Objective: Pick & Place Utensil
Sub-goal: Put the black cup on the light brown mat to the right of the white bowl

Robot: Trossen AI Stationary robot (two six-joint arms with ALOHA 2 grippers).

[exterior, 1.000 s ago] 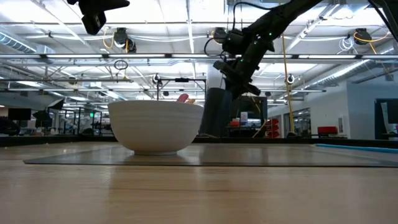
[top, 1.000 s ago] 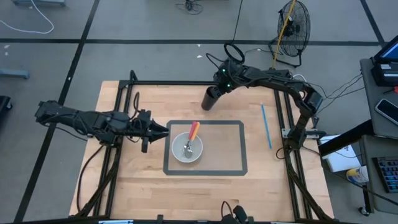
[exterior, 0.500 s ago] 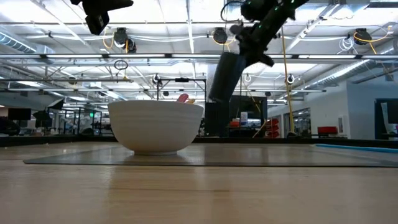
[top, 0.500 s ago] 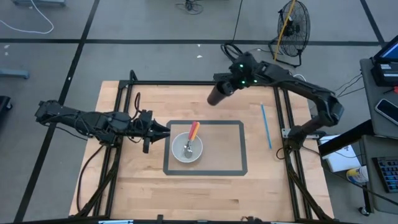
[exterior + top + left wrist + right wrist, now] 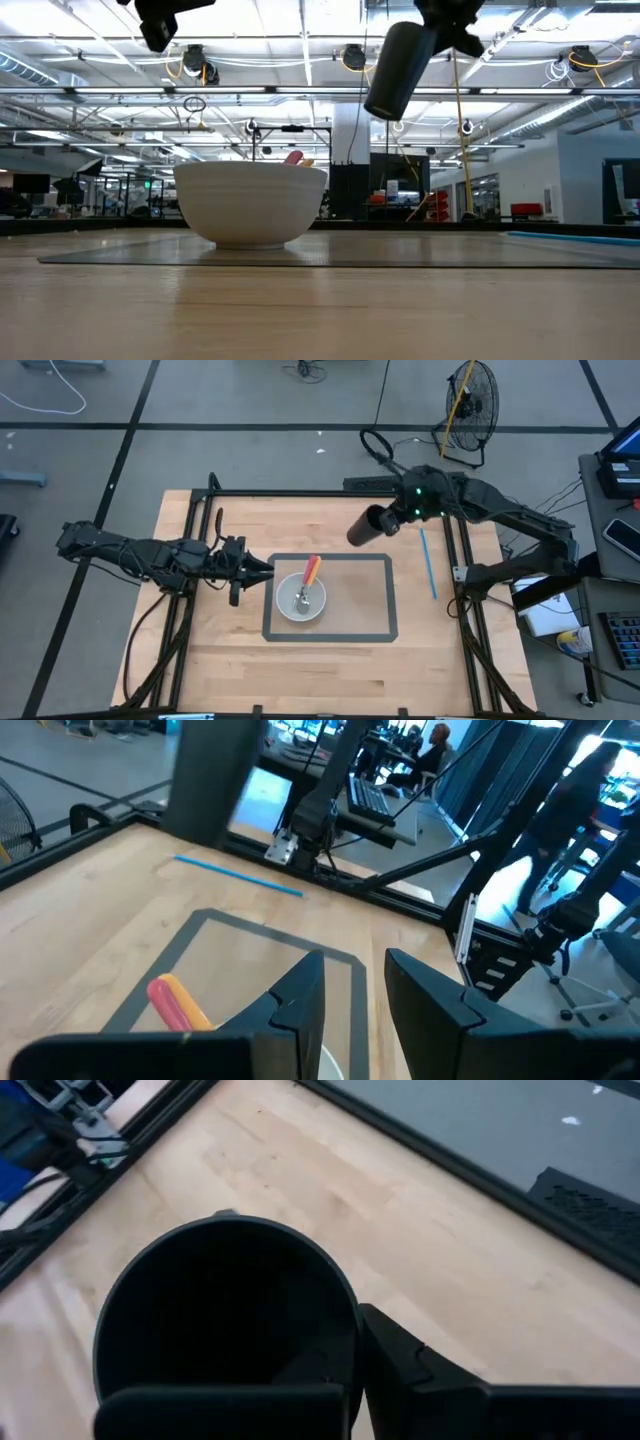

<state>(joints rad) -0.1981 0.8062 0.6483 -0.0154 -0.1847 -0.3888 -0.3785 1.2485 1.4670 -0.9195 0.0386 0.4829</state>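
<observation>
Utensil [image 5: 311,573] with red-orange handle rests in white bowl [image 5: 300,598] on grey mat [image 5: 380,600], handle leaning over rim. Right gripper [image 5: 385,520] pinched on black cup [image 5: 364,526], held aloft above table's far side. Left gripper [image 5: 262,569] hovers beside bowl, fingers spread, empty. Blue straw [image 5: 427,560] lies on table [image 5: 240,660] right of mat

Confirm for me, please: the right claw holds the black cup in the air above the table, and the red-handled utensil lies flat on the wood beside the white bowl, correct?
Not quite. The right claw does hold the black cup above the table, but the red-handled utensil is not on the wood: the high view shows it resting in the white bowl, its handle leaning over the rim.
</observation>
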